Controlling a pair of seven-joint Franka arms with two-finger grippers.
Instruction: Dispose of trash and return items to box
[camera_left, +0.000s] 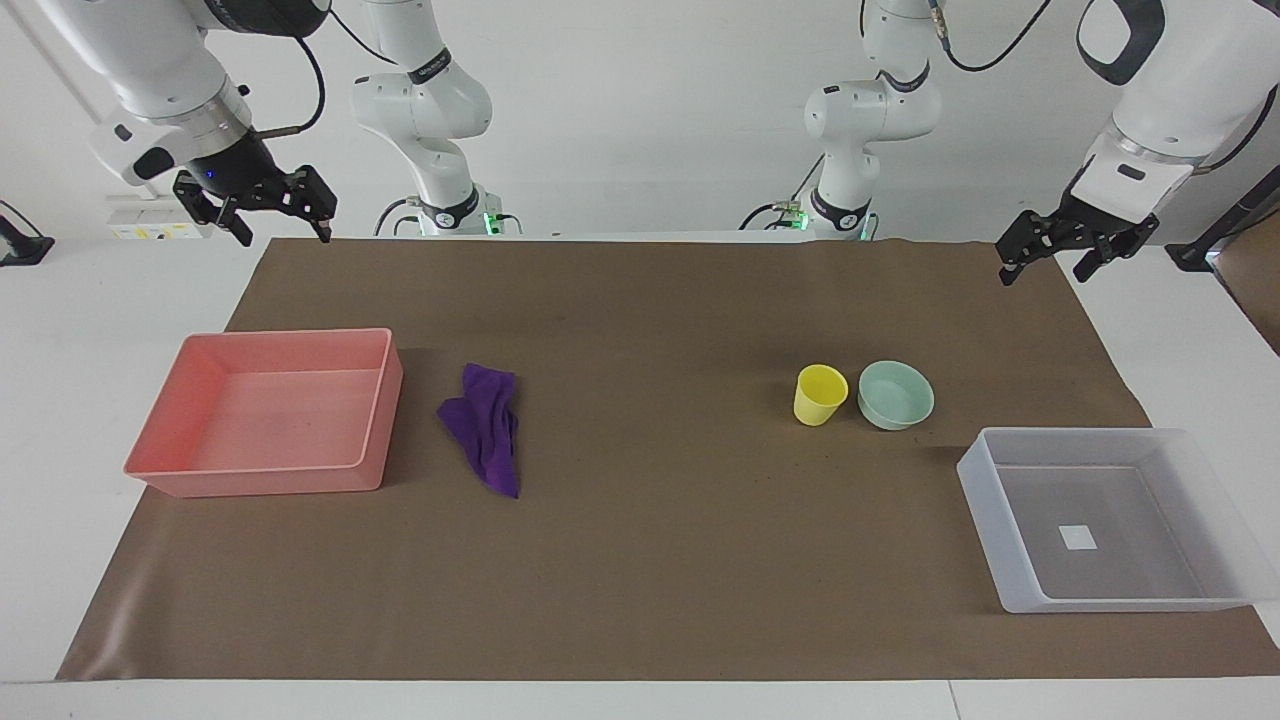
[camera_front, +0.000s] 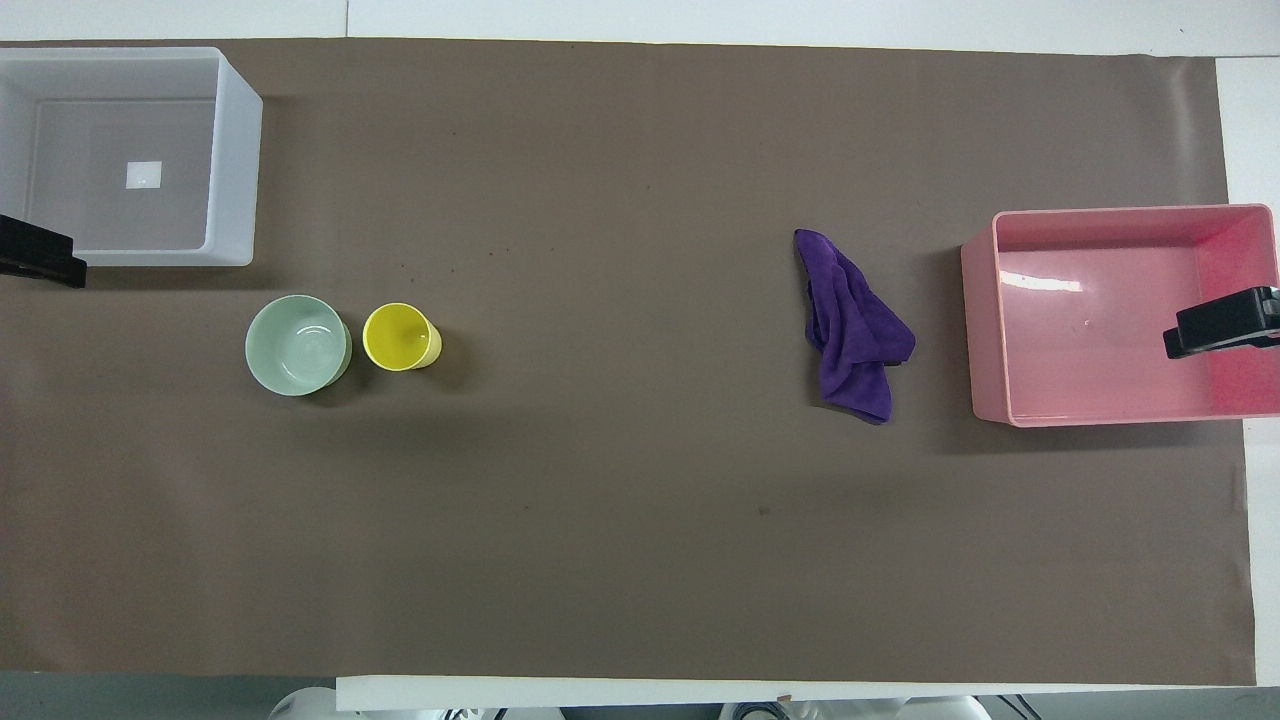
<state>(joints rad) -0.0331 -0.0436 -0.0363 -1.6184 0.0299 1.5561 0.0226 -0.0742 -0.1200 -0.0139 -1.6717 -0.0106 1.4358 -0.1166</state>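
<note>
The trash, a dark purple cloth (camera_left: 485, 425) (camera_front: 852, 335), lies crumpled on the brown mat beside the pink bin. A yellow cup (camera_left: 820, 393) (camera_front: 400, 337) stands upright, touching or nearly touching a mint-green bowl (camera_left: 895, 394) (camera_front: 298, 344). Both are a little nearer to the robots than the translucent box (camera_left: 985, 500) (camera_front: 235, 170), which holds nothing and has a white square on its bottom. My left gripper (camera_left: 1045, 272) (camera_front: 40, 258) hangs open and raised at the left arm's end, holding nothing. My right gripper (camera_left: 283, 232) (camera_front: 1220, 325) hangs open, high over the pink bin's end.
A pink bin (camera_left: 380, 410) (camera_front: 985, 330) with nothing in it stands at the right arm's end of the table. The brown mat (camera_left: 650, 560) covers most of the white tabletop. Both arms wait, lifted well above the things.
</note>
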